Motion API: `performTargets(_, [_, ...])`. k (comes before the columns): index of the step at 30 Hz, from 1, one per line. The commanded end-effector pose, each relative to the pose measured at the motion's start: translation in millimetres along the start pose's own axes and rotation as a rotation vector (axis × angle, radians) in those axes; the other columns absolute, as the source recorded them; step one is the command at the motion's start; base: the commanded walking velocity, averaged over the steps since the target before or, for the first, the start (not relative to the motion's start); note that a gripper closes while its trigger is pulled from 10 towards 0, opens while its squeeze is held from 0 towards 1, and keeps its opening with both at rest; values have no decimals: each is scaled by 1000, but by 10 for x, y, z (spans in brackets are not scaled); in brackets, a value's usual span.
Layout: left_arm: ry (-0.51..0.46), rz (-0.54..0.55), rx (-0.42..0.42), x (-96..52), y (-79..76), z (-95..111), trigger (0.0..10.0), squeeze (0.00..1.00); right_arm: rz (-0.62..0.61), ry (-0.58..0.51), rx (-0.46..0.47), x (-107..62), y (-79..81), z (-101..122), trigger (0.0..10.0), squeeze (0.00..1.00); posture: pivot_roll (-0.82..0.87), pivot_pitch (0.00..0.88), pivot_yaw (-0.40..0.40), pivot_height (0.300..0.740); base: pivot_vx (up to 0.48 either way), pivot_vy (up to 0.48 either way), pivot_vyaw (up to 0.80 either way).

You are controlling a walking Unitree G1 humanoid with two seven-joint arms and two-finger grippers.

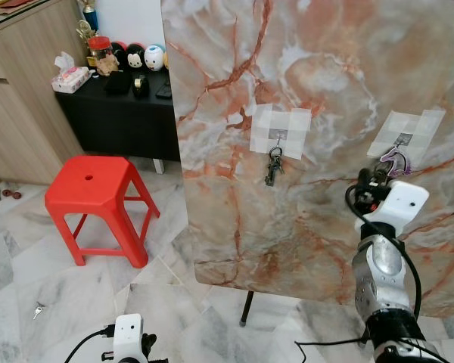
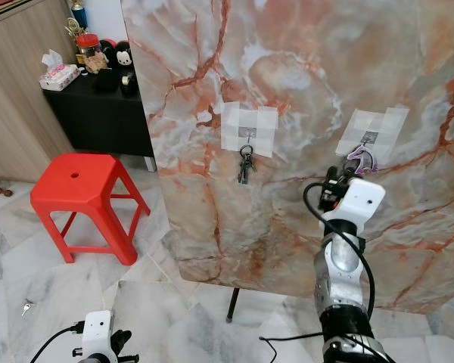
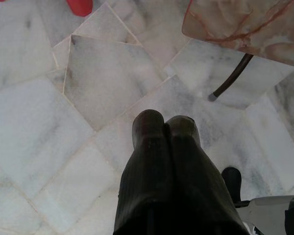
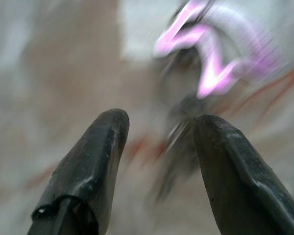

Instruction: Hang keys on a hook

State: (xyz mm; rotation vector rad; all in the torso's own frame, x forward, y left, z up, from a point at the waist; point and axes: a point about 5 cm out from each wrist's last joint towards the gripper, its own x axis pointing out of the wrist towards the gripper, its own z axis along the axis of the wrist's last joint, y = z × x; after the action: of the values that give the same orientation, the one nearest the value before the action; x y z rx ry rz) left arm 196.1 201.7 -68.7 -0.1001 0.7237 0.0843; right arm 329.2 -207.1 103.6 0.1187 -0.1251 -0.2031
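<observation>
Purple-tagged keys [image 1: 394,161] hang on the right-hand hook [image 1: 403,139] of the marble board [image 1: 325,68]; right gripper [image 4: 159,147] just below them, fingers apart. Left gripper [image 3: 164,128] low over floor, fingers together.

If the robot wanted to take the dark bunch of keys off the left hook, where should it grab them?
Probably low on the dark keys, where they dangle free below their ring on the left hook. Come straight from the front, since the marble board lies flat behind them, then lift up to clear the hook.
</observation>
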Motion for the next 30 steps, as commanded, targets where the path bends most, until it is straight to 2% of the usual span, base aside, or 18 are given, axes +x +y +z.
performTargets(1, [12, 1, 7, -21, 9, -52, 10000, 0, 48, 23, 6, -41, 46, -41, 10000, 0, 106, 51, -36, 740, 0, 0, 0])
performTargets(5, [12, 0, 5, -23, 8, -56, 10000, 0, 48, 42, -13, -155, 8, -115, 10000, 0, 105, 51, -39, 740, 0, 0, 0])
performTargets(7, [13, 2, 4, -25, 13, -61, 10000, 0, 31, 94, -36, -299, -50, -236, 10000, 0, 104, 51, -42, 740, 0, 0, 0])
performTargets(9, [13, 3, 3, -26, 14, -62, 10000, 0, 32, 117, -36, -342, -65, -283, 10000, 0, 105, 51, -43, 740, 0, 0, 0])
performTargets(10, [13, 4, 3, -26, 17, -62, 10000, 0, 34, 161, -52, -385, -80, -358, 10000, 0, 103, 53, -42, 740, 0, 0, 0])
performTargets(11, [15, 6, 2, -28, 22, -65, 10000, 0, 27, 256, -78, -471, -121, -526, 10000, 0, 98, 52, -41, 740, 0, 0, 0])
performTargets(12, [15, 6, 2, -28, 22, -65, 10000, 0, 27, 256, -78, -471, -121, -526, 10000, 0, 98, 52, -41, 740, 0, 0, 0])
performTargets(14, [23, 16, -5, -31, 36, -76, 10000, 0, 7, 433, -82, -646, -192, -858, 10000, 0, 98, 51, -38, 740, 0, 0, 0])
performTargets(16, [25, 20, -9, -32, 41, -79, 10000, 0, 7, 491, -80, -702, -198, -950, 10000, 0, 98, 50, -37, 740, 0, 0, 0])
performTargets(17, [29, 25, -12, -32, 45, -83, 10000, 0, 14, 590, -80, -789, -190, -1082, 10000, 0, 99, 49, -36, 740, 0, 0, 0])
performTargets(18, [31, 30, -16, -34, 53, -86, 10000, 0, 13, 639, -94, -853, -189, -1158, 10000, 0, 98, 48, -34, 740, 0, 0, 0])
performTargets(23, [40, 47, -32, -41, 83, -101, 10000, 0, 45, 780, -101, -1057, -154, -1351, 10000, 0, 104, 41, -33, 740, 0, 0, 0])
performTargets(24, [49, 58, -33, -52, 121, -119, 10000, 0, 48, 842, -87, -1168, -151, -1431, 10000, 0, 105, 37, -34, 740, 0, 0, 0])
performTargets(25, [49, 58, -33, -52, 121, -119, 10000, 0, 48, 842, -87, -1168, -151, -1431, 10000, 0, 105, 37, -34, 740, 0, 0, 0])
performTargets(26, [59, 65, -34, -58, 141, -132, 10000, 0, 47, 911, -89, -1283, -160, -1508, 10000, 0, 108, 35, -34, 740, 0, 0, 0])
performTargets(30, [80, 75, -29, -70, 167, -162, 10000, 0, 0, 995, -44, -1451, -178, -1602, 10000, 0, 105, 26, -28, 740, 0, 0, 0])
